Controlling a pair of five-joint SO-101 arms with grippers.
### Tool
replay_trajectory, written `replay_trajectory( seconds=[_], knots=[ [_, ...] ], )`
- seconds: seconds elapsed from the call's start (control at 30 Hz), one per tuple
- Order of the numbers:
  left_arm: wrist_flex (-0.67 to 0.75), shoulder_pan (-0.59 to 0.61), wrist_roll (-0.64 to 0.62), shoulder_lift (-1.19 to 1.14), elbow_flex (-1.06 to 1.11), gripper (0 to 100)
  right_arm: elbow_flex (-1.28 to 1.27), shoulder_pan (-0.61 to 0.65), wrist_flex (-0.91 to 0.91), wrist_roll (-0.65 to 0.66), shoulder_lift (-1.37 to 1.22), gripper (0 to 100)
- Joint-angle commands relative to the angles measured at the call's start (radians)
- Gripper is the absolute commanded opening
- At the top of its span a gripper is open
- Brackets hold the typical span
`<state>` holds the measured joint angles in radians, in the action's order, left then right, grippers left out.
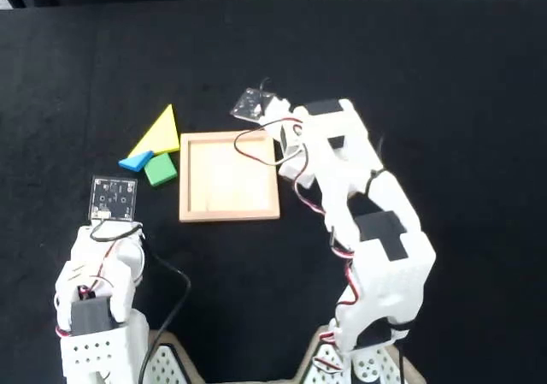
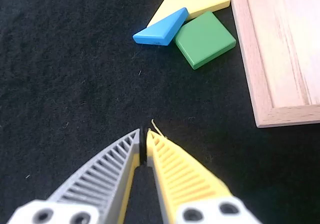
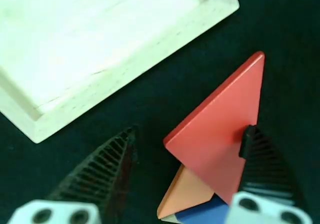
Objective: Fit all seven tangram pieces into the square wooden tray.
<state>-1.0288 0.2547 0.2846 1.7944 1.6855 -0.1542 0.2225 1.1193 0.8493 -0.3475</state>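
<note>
The square wooden tray (image 1: 229,210) lies mid-table with a bare floor. To its left lie a yellow triangle (image 1: 161,132), a small blue triangle (image 1: 135,161) and a green square (image 1: 160,169). My left gripper (image 2: 145,134) is shut on nothing, low over the black cloth, short of the blue triangle (image 2: 159,29) and green square (image 2: 205,38). My right gripper (image 3: 190,131) is open beside the tray's right edge (image 3: 125,74), straddling a red triangle (image 3: 220,119). That triangle lies on an orange piece (image 3: 187,191) and a blue piece (image 3: 200,215).
Black cloth covers the whole table (image 1: 444,76). The right arm (image 1: 342,170) reaches in from the near right and covers the pieces beside the tray. The left arm (image 1: 98,281) stands at the near left.
</note>
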Motion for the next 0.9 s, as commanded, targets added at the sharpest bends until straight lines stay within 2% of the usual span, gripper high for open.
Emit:
replay_trajectory(
  seconds=[0.0,0.13,0.5,0.63,0.7,0.87],
  knots=[
    [-0.005,0.002,0.009,0.006,0.015,3,0.001,-0.023,-0.002,0.023,0.005,31.4],
    [-0.005,0.002,0.009,0.006,0.015,3,-0.036,-0.023,-0.008,0.077,0.005,31.4],
    [-0.005,0.002,0.009,0.006,0.015,3,-0.035,-0.044,-0.091,0.078,-0.028,31.4],
    [-0.005,0.002,0.009,0.006,0.015,3,0.002,-0.068,-0.071,0.078,-0.054,30.9],
    [-0.005,0.002,0.009,0.006,0.015,3,0.008,-0.074,-0.069,0.08,-0.059,26.7],
    [-0.005,0.002,0.009,0.006,0.015,3,0.013,-0.074,-0.075,0.081,-0.062,8.0]
  ],
)
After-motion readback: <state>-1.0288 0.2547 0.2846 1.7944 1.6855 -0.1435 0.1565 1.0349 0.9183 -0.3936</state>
